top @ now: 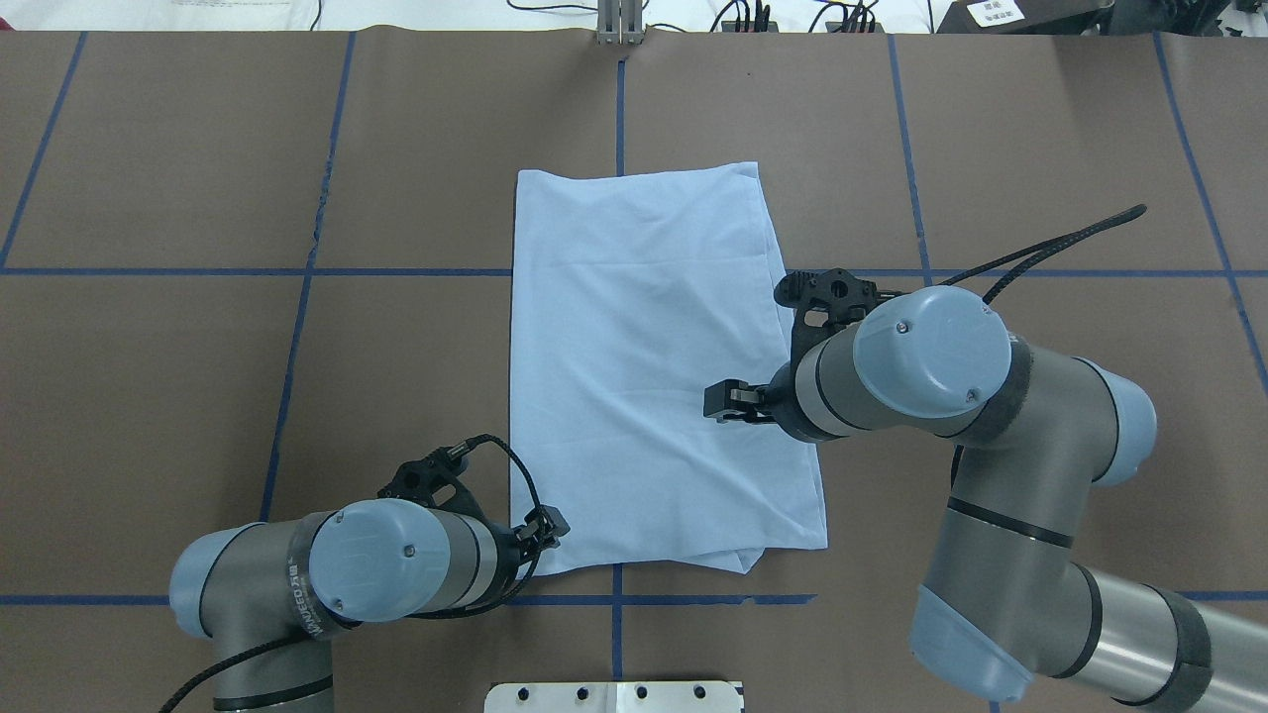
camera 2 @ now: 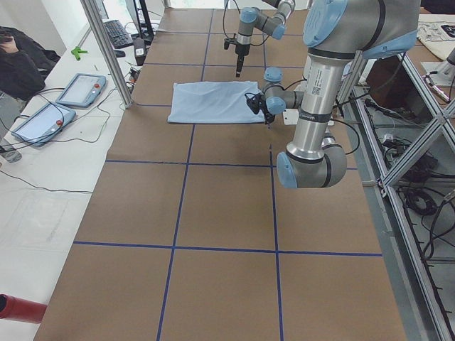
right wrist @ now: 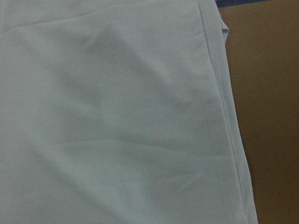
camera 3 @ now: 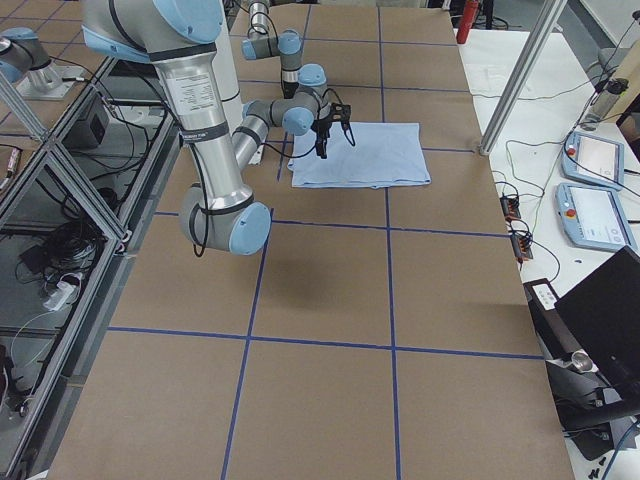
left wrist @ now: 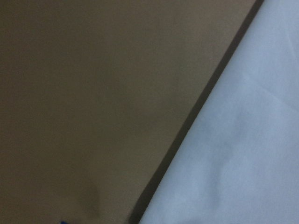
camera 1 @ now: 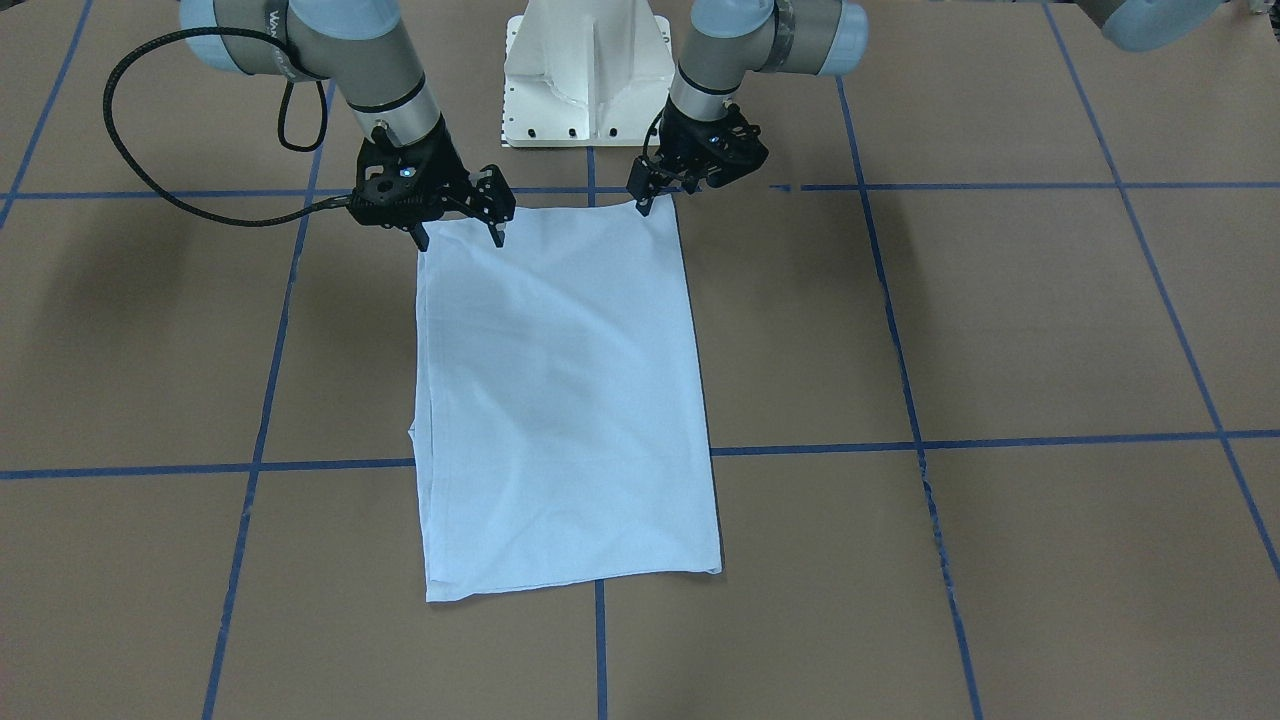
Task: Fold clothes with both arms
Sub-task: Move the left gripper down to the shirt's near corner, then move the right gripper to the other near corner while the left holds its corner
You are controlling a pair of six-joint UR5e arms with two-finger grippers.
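At table (camera 1: 1000,330) centre the T-shirt (camera 1: 565,400) is laid flat as a long folded rectangle, its two robot-side corners attended, right gripper (camera 1: 458,238) spread wide over one, left gripper (camera 1: 646,198) at the other also nearly fully open, presumably for a joint lift and lengthwise fold.

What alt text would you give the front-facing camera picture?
A light blue T-shirt, folded into a long rectangle, lies flat on a brown table. The robot's right pincer and left pincer hang at its two corners nearest the white base.
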